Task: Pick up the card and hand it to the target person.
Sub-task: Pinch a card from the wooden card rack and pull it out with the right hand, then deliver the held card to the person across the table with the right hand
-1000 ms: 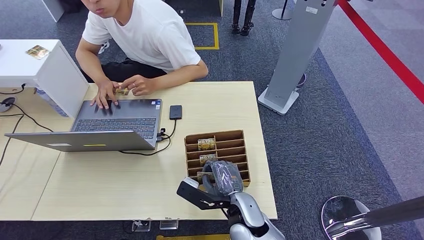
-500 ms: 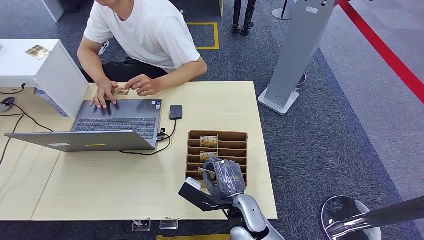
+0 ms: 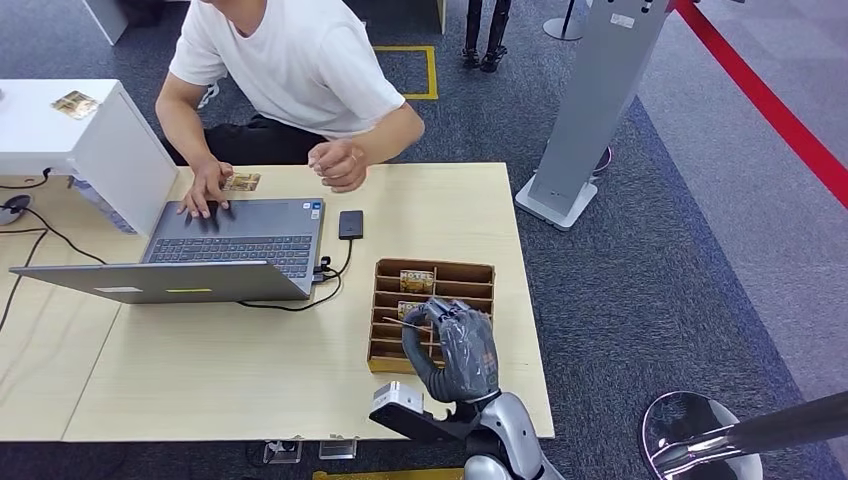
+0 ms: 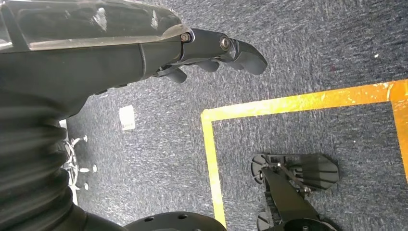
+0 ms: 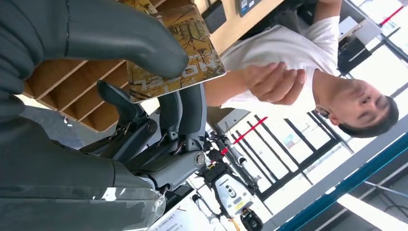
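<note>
My right hand (image 3: pixel 455 350) hovers over the near end of the wooden slotted organizer (image 3: pixel 434 269). It pinches a gold-brown patterned card (image 5: pixel 178 53) between thumb and fingers; in the head view the card (image 3: pixel 400 322) shows edge-on at the fingertips. The target person (image 3: pixel 300 70) in a white T-shirt sits across the table, one hand (image 3: pixel 340 165) raised above the table edge, the other on the laptop. That raised hand (image 5: pixel 274 82) is beyond the card in the right wrist view. My left hand (image 4: pixel 221 48) hangs over the carpet floor, holding nothing.
An open laptop (image 3: pixel 230 250) sits on the left of the wooden table (image 3: pixel 250 360), with a black device (image 3: pixel 351 224) cabled beside it. Another card (image 3: pixel 241 182) lies by the person's hand. Two cards (image 3: pixel 416 282) stand in the organizer. A grey stand (image 3: pixel 590 110) is right of the table.
My right hand has risen from the organizer's near slots with the card pinched. The organizer turned slightly. The person left a card on the table and raised that hand.
</note>
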